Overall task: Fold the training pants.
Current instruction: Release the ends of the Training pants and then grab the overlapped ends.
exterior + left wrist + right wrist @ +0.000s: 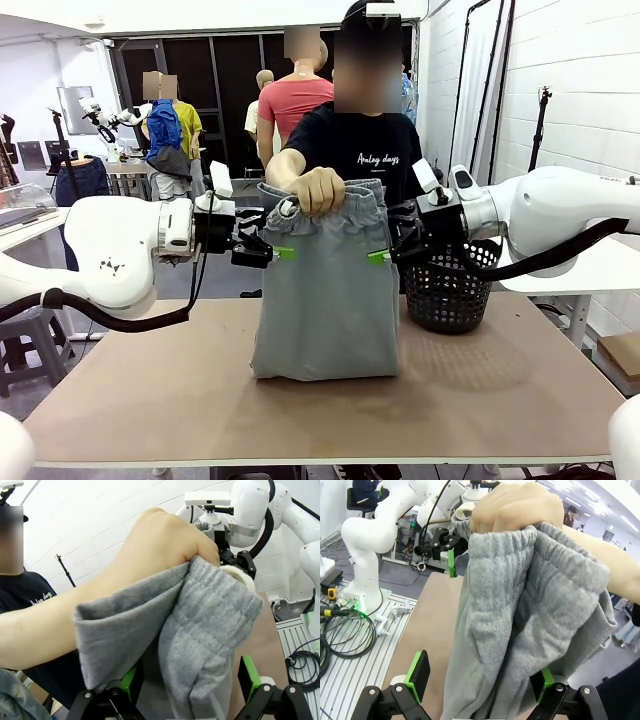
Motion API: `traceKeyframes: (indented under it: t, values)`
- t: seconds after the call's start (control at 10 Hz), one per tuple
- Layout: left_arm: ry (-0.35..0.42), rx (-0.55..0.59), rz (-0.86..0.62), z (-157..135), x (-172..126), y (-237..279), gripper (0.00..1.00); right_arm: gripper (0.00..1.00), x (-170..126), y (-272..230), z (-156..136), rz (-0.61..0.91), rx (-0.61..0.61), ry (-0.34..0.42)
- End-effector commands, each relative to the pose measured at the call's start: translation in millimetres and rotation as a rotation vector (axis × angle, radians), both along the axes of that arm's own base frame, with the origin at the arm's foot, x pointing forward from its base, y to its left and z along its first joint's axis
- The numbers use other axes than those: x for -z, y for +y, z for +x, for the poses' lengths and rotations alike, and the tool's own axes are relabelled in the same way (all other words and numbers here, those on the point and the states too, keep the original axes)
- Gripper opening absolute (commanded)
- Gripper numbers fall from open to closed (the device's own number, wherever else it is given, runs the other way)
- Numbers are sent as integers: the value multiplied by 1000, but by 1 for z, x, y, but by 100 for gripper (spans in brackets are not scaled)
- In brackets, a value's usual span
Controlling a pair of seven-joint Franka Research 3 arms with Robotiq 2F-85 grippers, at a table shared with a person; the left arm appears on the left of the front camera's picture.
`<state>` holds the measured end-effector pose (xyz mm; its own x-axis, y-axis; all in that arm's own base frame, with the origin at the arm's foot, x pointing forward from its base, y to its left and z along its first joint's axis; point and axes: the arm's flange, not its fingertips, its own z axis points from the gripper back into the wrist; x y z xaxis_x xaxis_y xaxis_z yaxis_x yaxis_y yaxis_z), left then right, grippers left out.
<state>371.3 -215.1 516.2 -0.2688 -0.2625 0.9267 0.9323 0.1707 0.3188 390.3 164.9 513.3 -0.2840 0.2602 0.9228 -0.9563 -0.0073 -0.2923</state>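
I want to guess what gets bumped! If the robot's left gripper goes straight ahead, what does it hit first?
The training pants. The left gripper is open and points at the grey cloth hanging from the person's hand. The cloth seems to hang between its fingers, though depth is unclear.

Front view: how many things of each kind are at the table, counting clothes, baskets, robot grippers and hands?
training pants: 1
black mesh basket: 1
grippers: 2, the left gripper and the right gripper
person's hand: 1
Total: 5

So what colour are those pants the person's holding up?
Light grey: the training pants show it best in the front view.
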Motion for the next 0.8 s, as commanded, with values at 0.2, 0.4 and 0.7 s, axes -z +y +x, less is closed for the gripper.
traceKeyframes:
  t: [0.2,0.4,0.7]
  values:
    - [-1,-61,-8,-19,5,18,100,100,1,-11,-6,-20,90,-7]
    - [7,-64,-5,-22,9,21,100,100,-1,-16,-8,-12,119,-13]
    - [8,-85,-6,-22,14,25,100,100,-3,-21,-8,8,159,-16]
